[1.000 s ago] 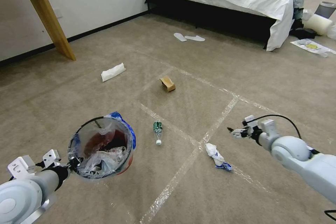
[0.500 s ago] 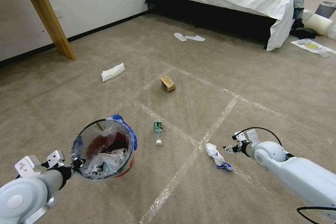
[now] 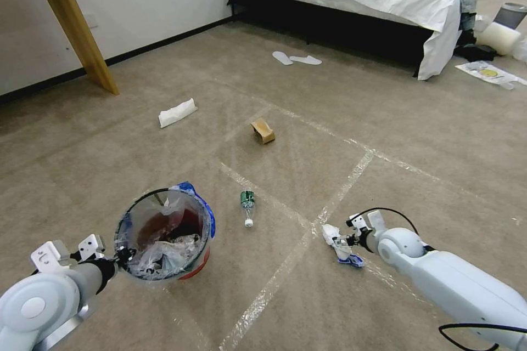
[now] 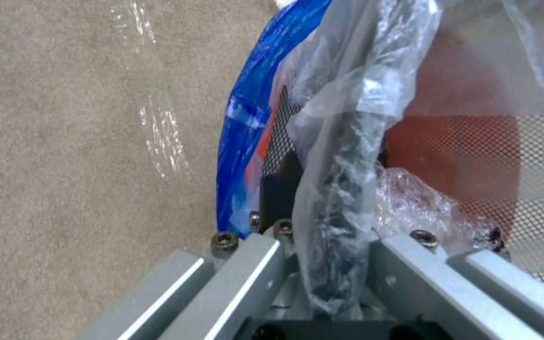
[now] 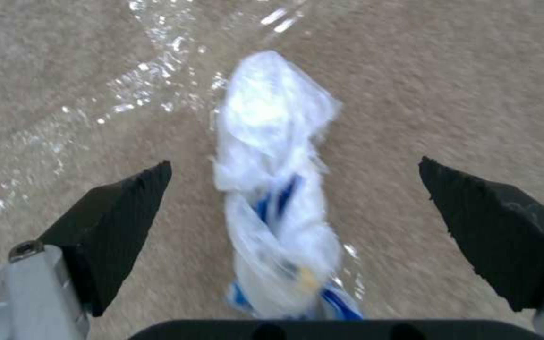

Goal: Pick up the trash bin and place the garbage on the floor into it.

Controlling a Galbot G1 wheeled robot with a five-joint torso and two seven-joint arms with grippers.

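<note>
On the left side of the floor (image 3: pixel 82 137), the left pincer (image 3: pixel 118 256) is clenched on the rim of the trash bin (image 3: pixel 164 236) and carries it; the left wrist view shows the black rim and the clear liner (image 4: pixel 347 141) pinched between the jaws. Some crumpled litter lies already inside the bin. Just to the right of the bin, a small green-labelled bottle (image 3: pixel 247 207) lies on the carpet, and farther back are a white tissue (image 3: pixel 177 112) and a brown carton (image 3: pixel 263 131). More to the right, where two tape lines (image 3: pixel 340 189) cross, lies a white and blue wrapper (image 3: pixel 340 245). The right pincer (image 3: pixel 345 240) is low over it, released, with one black pad on each side. The wrapper's long axis runs straight away from the pincer, between the pads, so closing would squeeze across its narrow width. The right arm is clearly the nearer one to this piece.
</note>
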